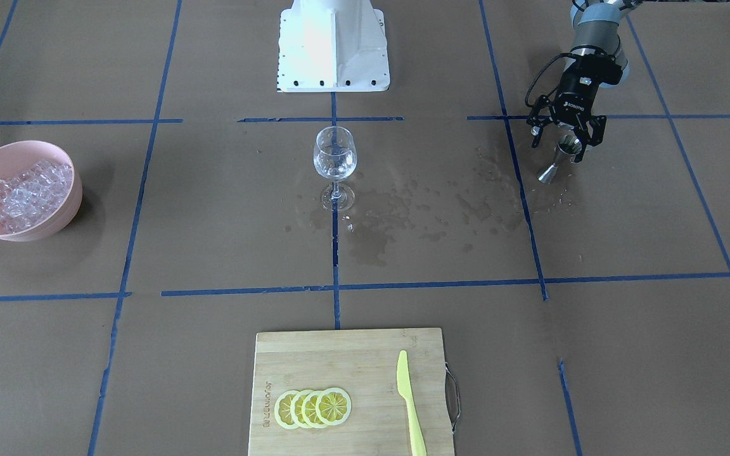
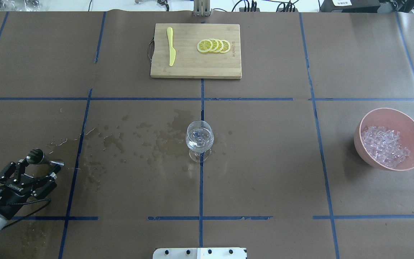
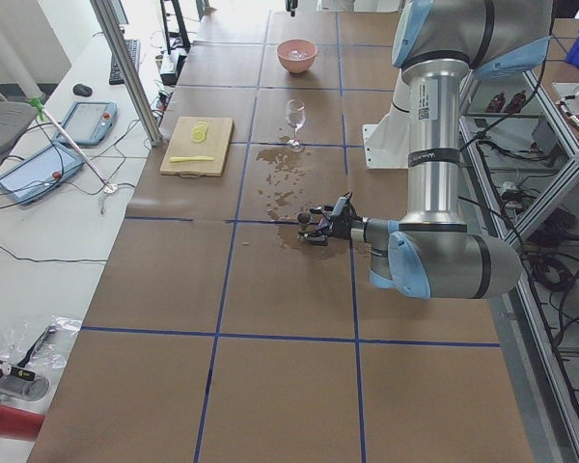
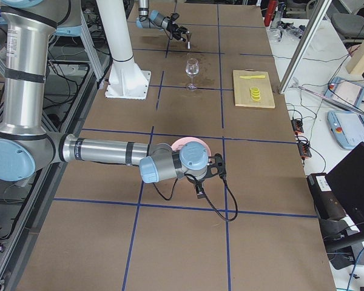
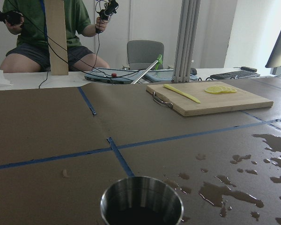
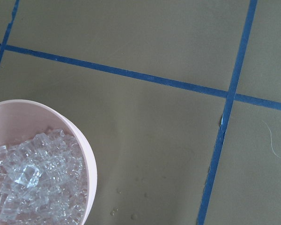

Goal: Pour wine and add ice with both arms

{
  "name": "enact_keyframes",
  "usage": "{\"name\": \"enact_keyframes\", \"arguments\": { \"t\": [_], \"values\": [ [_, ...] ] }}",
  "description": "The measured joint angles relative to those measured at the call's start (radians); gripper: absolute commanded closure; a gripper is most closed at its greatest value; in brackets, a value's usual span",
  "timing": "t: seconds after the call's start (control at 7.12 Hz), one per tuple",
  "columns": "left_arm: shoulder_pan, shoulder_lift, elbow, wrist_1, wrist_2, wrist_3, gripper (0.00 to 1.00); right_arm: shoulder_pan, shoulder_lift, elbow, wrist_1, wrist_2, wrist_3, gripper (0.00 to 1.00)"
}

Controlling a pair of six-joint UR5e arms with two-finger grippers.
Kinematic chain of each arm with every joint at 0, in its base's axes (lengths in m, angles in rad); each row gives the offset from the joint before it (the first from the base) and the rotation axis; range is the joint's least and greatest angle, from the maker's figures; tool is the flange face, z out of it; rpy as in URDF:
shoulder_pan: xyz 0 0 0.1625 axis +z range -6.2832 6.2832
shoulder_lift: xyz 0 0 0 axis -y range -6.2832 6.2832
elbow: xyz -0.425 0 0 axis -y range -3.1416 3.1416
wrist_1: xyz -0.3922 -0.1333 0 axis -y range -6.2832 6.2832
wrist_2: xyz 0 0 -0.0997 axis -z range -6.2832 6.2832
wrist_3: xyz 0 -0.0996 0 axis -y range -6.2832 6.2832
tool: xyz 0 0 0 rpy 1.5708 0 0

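Note:
A clear wine glass (image 1: 334, 155) stands at the table's centre with a little clear wine in its bowl; it also shows in the overhead view (image 2: 199, 138). A steel jigger (image 1: 558, 161) stands upright on the table between the spread fingers of my left gripper (image 1: 561, 147), which is open around it. The jigger's cup (image 5: 141, 199) fills the bottom of the left wrist view. Ice cubes (image 2: 383, 145) lie heaped in a pink bowl (image 2: 390, 111). My right gripper (image 4: 216, 165) hovers beside the bowl; it is open. The ice (image 6: 33, 183) shows below it.
Wet spill patches (image 1: 397, 215) spread between the glass and the jigger. A wooden cutting board (image 2: 192, 68) at the far edge holds lemon slices (image 2: 214, 45) and a yellow knife (image 2: 171, 46). The white pedestal (image 1: 333, 50) stands at the robot's side.

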Motion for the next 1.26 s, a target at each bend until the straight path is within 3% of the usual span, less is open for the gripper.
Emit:
{"name": "enact_keyframes", "arguments": {
  "t": [0.56, 1.26],
  "values": [
    [0.003, -0.014, 0.021, 0.009, 0.057, 0.001, 0.02, 0.000, 0.000, 0.000, 0.000, 0.001, 0.000, 0.00],
    [0.003, -0.013, 0.036, 0.017, 0.002, -0.002, 0.06, 0.000, 0.000, -0.005, 0.000, 0.000, 0.000, 0.00]
  ]
}}
